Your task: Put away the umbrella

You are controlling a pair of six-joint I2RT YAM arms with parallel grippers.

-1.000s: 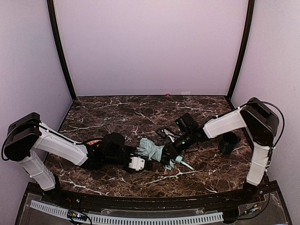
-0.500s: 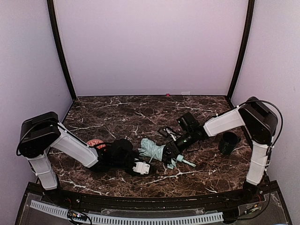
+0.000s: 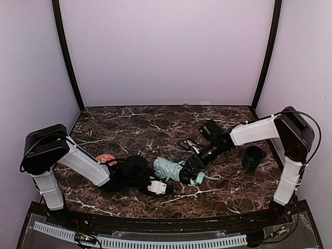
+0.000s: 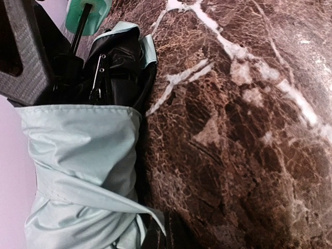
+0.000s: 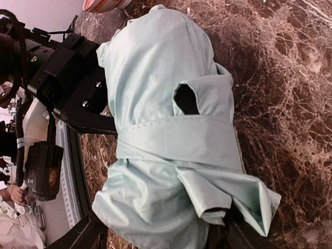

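Lying on table [image 3: 129, 124]: the umbrella [image 3: 168, 168], on its side, mid-table toward the near edge, between the two arms.
Canopy: mint fabric gathered into a tight bundle. A fabric band crosses it in the right wrist view, so it reads as wrapped. Black lining shows at one end in the left wrist view.
Handle [image 3: 198, 179]: mint, at the bundle's right end. A thin black shaft shows between it and the bundle in the left wrist view.
Wrist strap [image 3: 211, 177]: trails loose on the marble beside the handle.
Left gripper [image 3: 151, 175]: clenched fully and pressed against the bundle's left end. Whether a fold of fabric is pinched, cannot tell.
Right gripper [image 3: 188, 167]: fingers [image 5: 85, 236] spread wide on either side of the bundle, near the handle end. Reads as released, not squeezing.
Done (judged): collapsing and bundling of the canopy.
Left (judged): the stowing itself, since the umbrella sits in no holder.
Dark green cup [image 3: 252, 158]: upright, well apart to the right. That it is the destination is only a guess.
Count, umbrella: one.
Count, cup: one.
Count, arms and grippers: two of each.
Count, orange-red round item [image 3: 106, 158]: one, by the left arm.
Count, pink spot [image 3: 185, 105]: one, at the foot of the back wall.
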